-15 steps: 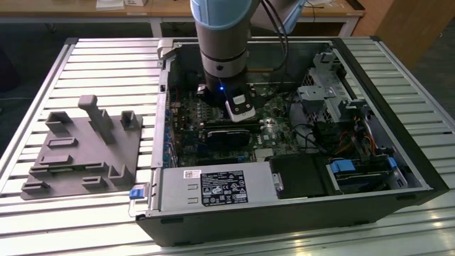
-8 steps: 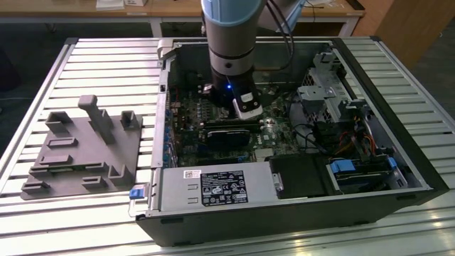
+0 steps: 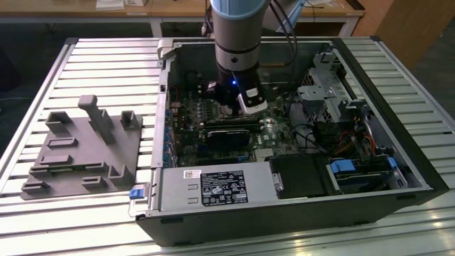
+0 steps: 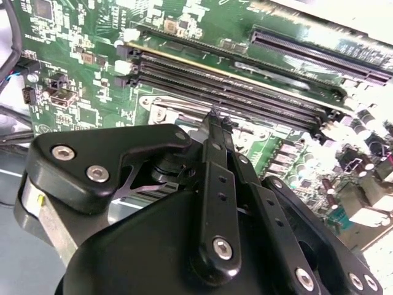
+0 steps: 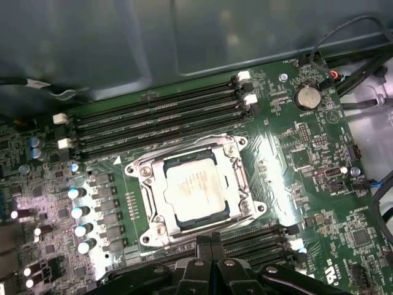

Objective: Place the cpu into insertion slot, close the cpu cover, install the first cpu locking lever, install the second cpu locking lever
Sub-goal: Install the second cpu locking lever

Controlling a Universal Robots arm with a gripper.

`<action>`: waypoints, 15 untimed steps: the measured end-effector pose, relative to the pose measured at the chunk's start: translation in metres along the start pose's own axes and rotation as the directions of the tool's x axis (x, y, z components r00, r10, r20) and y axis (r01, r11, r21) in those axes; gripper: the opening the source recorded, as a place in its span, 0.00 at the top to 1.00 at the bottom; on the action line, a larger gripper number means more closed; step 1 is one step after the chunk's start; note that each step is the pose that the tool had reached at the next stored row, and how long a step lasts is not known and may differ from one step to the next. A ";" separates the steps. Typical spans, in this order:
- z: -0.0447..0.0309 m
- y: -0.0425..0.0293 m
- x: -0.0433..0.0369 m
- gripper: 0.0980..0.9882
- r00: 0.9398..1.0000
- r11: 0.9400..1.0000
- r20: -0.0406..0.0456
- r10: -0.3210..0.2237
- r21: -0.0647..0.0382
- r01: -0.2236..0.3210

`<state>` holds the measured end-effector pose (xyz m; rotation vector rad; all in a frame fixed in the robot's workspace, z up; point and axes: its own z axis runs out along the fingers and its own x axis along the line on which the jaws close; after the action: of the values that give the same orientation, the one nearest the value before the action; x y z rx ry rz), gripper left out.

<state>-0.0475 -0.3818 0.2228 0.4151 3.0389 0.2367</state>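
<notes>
While the exterior view has the arm reaching down into the open computer case (image 3: 398,160), the first wrist view shows one cpu (image 5: 195,187) seated in the insertion slot (image 5: 228,212) with the cpu cover (image 5: 150,184) framing it. The gripper (image 5: 211,241) hangs at the socket's edge, fingers pressed together on nothing. Four memory slots (image 5: 159,117) lie beyond.

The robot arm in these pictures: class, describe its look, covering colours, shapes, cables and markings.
The arm is a grey cylinder with a pale blue cap, a silver band and a black wrist section showing a small blue light. Dark cables run beside it. The gripper is matt black, built of linked bars fastened with silver screws.
</notes>
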 end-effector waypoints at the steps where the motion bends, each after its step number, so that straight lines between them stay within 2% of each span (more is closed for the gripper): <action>1: 0.0003 0.0016 -0.0002 0.99 1.000 1.000 -0.001 0.000 0.003 0.000; 15: 0.0032 0.0197 0.0004 0.99 1.000 1.000 -0.008 -0.001 0.029 0.001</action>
<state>-0.0425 -0.3625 0.2228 0.4161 3.0532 0.1954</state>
